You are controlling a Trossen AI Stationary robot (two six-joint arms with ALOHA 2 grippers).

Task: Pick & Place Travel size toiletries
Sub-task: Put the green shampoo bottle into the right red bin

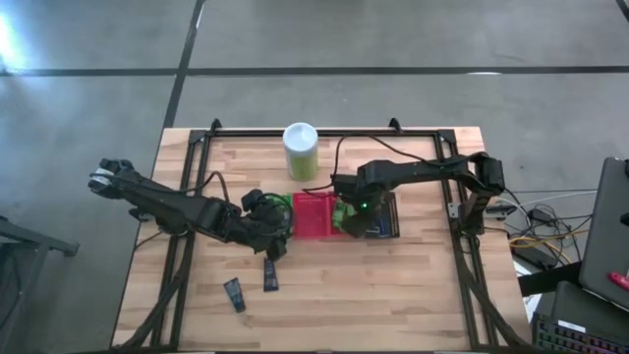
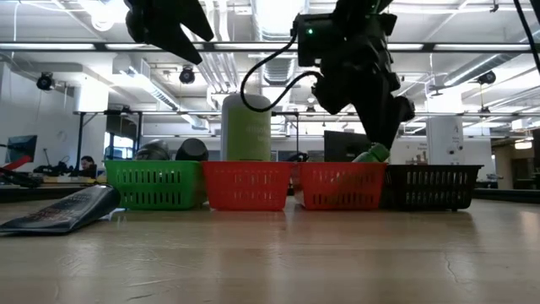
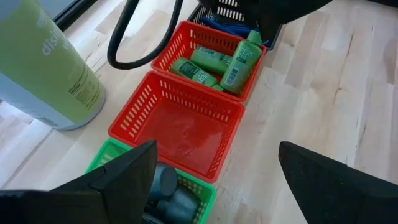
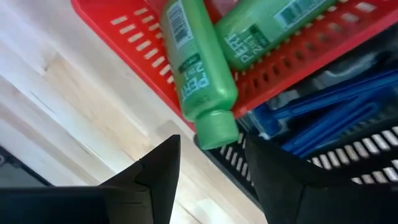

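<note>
**Right pincer released above the green tubes**

Right pincer (image 4: pixel 208 165) hangs spread and empty over the seam between a red basket (image 3: pixel 211 53) and the dark basket (image 2: pixel 432 186) – just below its tips a green tube (image 4: pixel 196 65) rests tilted on the red rim, cap outward. Left pincer (image 3: pixel 214 171), also spread, hovers over the green basket. Two small dark tubes (image 1: pixel 252 283) lie on the desk (image 1: pixel 393 295) near it.

Light wooden plank desk (image 1: pixel 393 295). On it: tall white-and-green canister (image 1: pixel 301 150); row of green (image 2: pixel 154 184), red (image 2: pixel 248 185), red (image 2: pixel 340 185) and dark mesh baskets (image 2: pixel 434 187). Two small dark tubes (image 1: pixel 269 274) (image 1: pixel 234 293) lie loose.
</note>
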